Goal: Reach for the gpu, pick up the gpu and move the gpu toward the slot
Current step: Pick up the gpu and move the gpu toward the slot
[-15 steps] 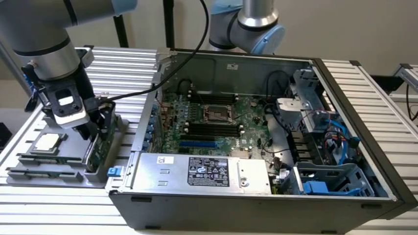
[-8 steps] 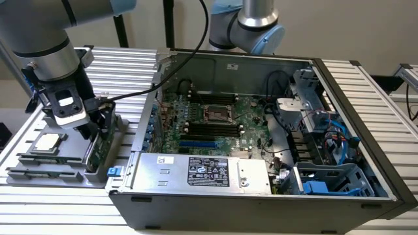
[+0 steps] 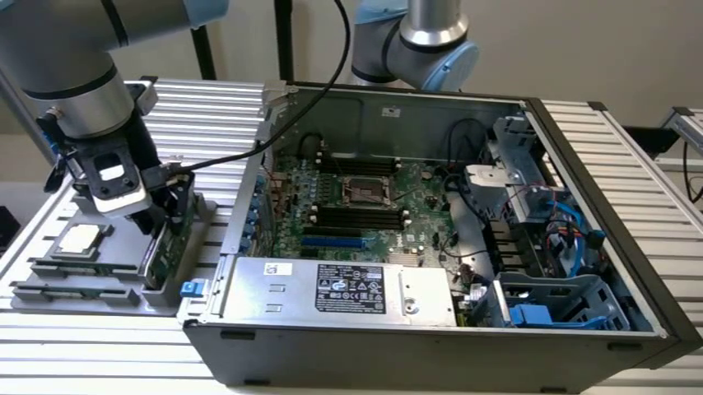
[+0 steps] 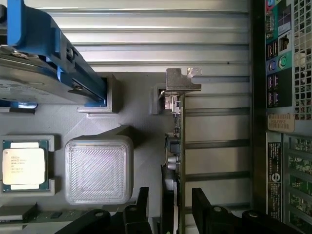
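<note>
The end effector (image 3: 157,218) hung over the gray holder tray (image 3: 66,292), which lay on the counter (image 3: 99,350) at the exterior view's left of the open computer case (image 3: 439,346). Its 2 fingers (image 4: 141,202) stood wide apart and gripped nothing, 1 on each side of the gpu (image 4: 178,126). The gpu stood on edge in the tray, its silver bracket (image 4: 182,80) at the end away from the fingers.

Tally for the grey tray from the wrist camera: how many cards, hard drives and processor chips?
thin green circuit-board card with silver metal bracket: 1
silver hard drive with blue rails: 1
small square silver chip: 1
Total: 3
</note>
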`<state>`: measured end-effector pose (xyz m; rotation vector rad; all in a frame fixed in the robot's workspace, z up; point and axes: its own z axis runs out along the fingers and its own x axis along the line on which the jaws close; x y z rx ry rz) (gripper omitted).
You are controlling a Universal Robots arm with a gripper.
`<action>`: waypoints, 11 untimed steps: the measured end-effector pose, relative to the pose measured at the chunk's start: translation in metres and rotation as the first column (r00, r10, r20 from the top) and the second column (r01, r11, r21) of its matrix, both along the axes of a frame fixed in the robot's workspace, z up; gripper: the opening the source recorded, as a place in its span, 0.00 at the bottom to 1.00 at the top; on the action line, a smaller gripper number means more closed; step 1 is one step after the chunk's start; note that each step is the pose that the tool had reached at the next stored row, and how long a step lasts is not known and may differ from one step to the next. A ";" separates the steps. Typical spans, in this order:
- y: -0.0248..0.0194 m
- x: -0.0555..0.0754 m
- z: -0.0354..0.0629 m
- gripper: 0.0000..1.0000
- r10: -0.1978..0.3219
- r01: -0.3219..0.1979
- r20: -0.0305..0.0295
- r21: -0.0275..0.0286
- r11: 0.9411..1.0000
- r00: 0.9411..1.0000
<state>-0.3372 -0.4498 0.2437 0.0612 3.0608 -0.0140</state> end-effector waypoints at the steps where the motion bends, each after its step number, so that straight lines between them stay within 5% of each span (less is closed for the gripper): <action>1: 0.0000 0.000 -0.0002 0.46 0.000 0.000 0.000 0.000 1.000 1.000; 6: 0.0000 0.000 -0.0013 0.33 0.001 -0.001 0.002 0.001 1.000 1.000; 11: 0.0001 0.000 -0.0017 0.33 0.003 -0.003 0.002 0.001 1.000 1.000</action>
